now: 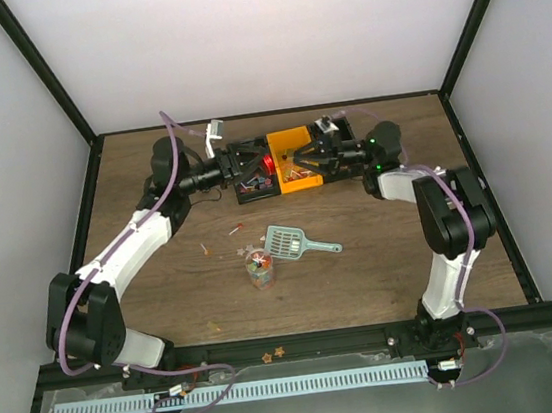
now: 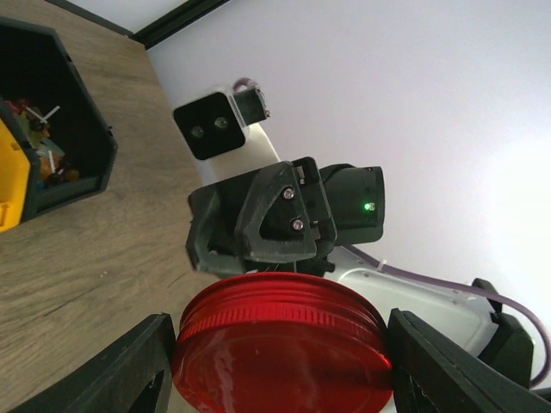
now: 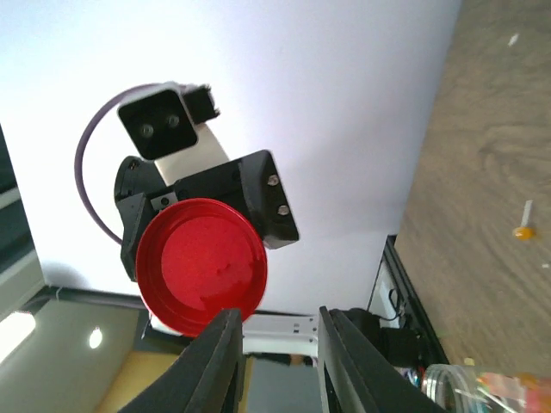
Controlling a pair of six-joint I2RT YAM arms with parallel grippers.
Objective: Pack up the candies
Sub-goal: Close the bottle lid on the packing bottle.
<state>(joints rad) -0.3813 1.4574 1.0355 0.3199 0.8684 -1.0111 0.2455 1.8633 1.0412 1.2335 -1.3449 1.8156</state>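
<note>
Crowding the 12 o'clock edge of the wooden surface [image 1: 385, 274], with both arms meeting just short of the back wall above an orange bin [image 1: 298, 184] and a black bin [image 1: 255, 195] standing side by side. Leaving wider room toward 6 o'clock, between the bins and the arm bases, and out toward the frame rails at 9 and 3 o'clock.

Clenching the red lid [image 2: 280, 353] by its rim in the left gripper [image 2: 280, 320], with a finger touching each side. Holding the right gripper [image 3: 280, 314] parted, with nothing between its fingers, facing the lid from 3 o'clock and near it.

Showing the candies [image 1: 258, 261] mostly in a clear jar [image 1: 260, 281] at the middle of the surface, well apart from both grippers at their 6 o'clock and just beside a teal scoop [image 1: 290, 237]. Showing a few more lying loose on the wood at the jar's 10 o'clock, and others inside the bins beneath the grippers.
</note>
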